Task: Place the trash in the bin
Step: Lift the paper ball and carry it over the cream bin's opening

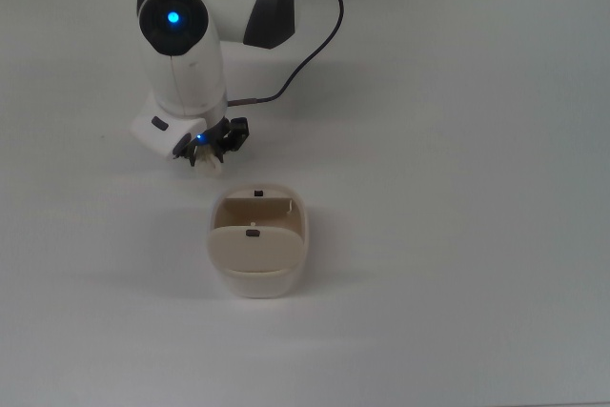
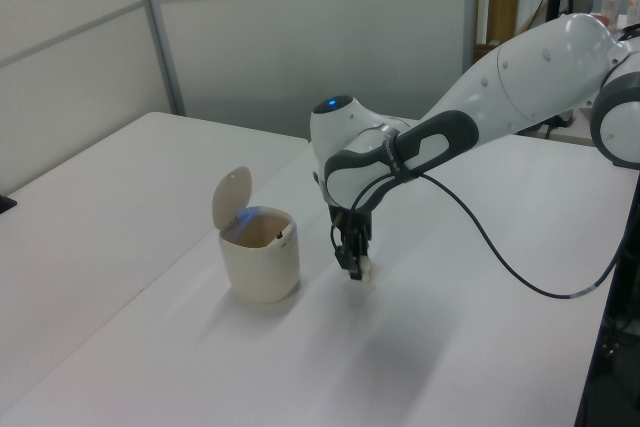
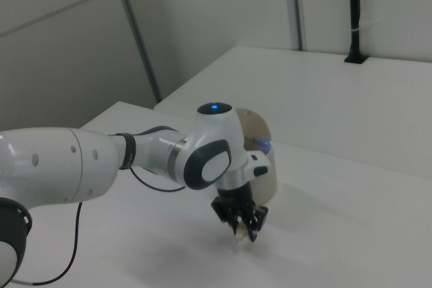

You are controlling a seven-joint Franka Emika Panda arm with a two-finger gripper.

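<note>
On table (image 1: pixel 457 140): pincer (image 2: pixel 354 265) clamps trash (image 2: pixel 366 269) (lumpy, axisless).

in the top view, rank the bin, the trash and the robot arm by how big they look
1. robot arm, though it sits nearer the camera, which inflates it
2. bin
3. trash, mostly hidden under the gripper
</note>
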